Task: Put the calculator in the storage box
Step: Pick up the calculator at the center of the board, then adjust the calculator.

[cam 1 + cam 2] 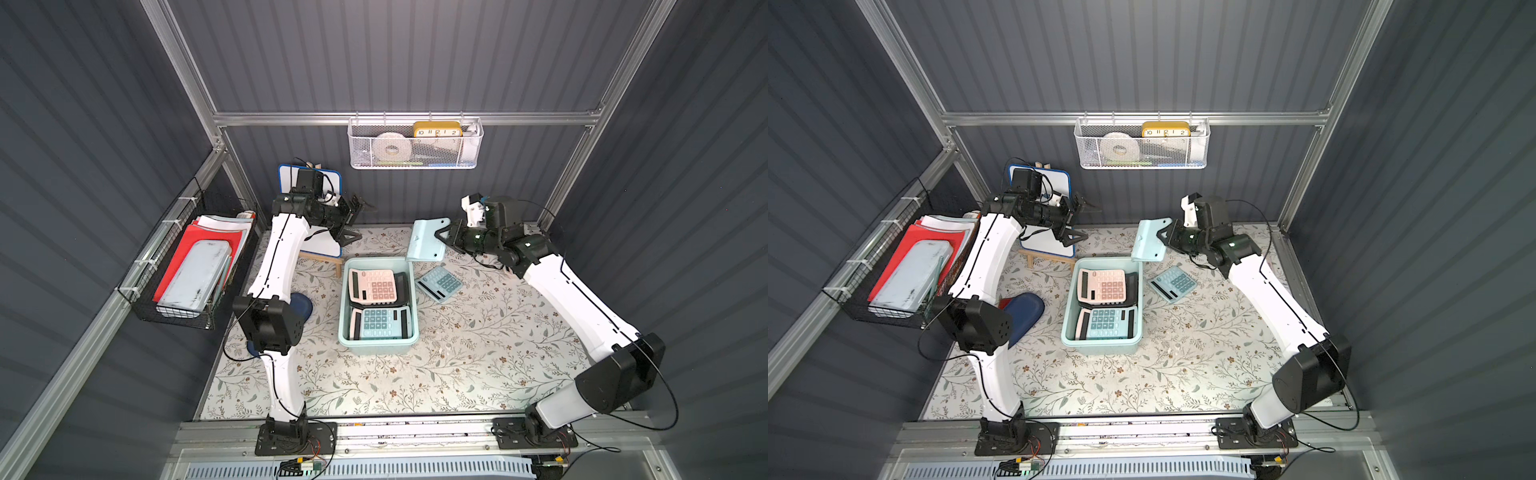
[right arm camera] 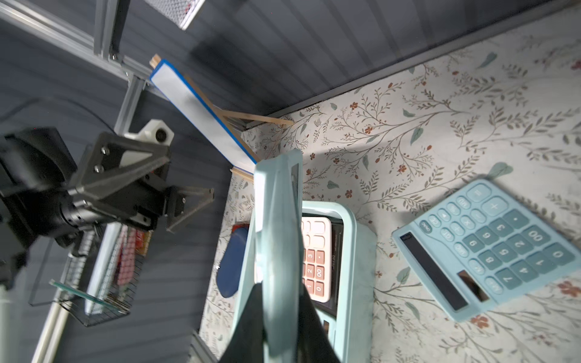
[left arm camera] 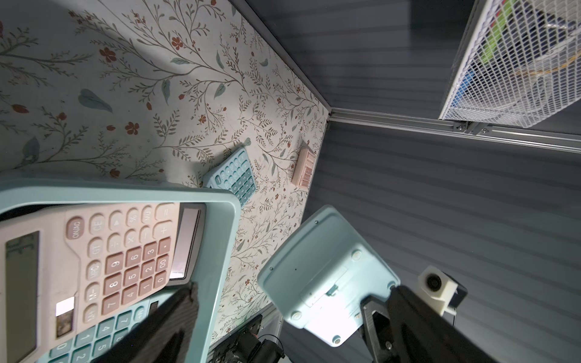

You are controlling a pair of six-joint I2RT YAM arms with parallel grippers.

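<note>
- Top views both show the right gripper (image 1: 441,237) (image 1: 1163,237) with its jaws clamped on one edge of a pale blue plastic calculator (image 1: 426,241) (image 1: 1148,241). It is held off the floral-patterned tabletop (image 1: 457,353) with its plain back facing up.
- That calculator hangs tilted over the far right corner of the pale mint-green rectangular plastic storage box (image 1: 376,348) (image 1: 1100,348). Whether its low corner touches the rim cannot be told.
- Inside the box lie a pink desk calculator (image 1: 372,284) at the far end and a blue calculator with teal keys (image 1: 380,322) at the near end.
- Another pale blue calculator, face up (image 1: 439,283), lies on the tabletop just right of the box.
- The left gripper (image 1: 359,221) is raised near the back wall, jaws wide apart, in front of a small blue-framed whiteboard (image 1: 286,182).
</note>
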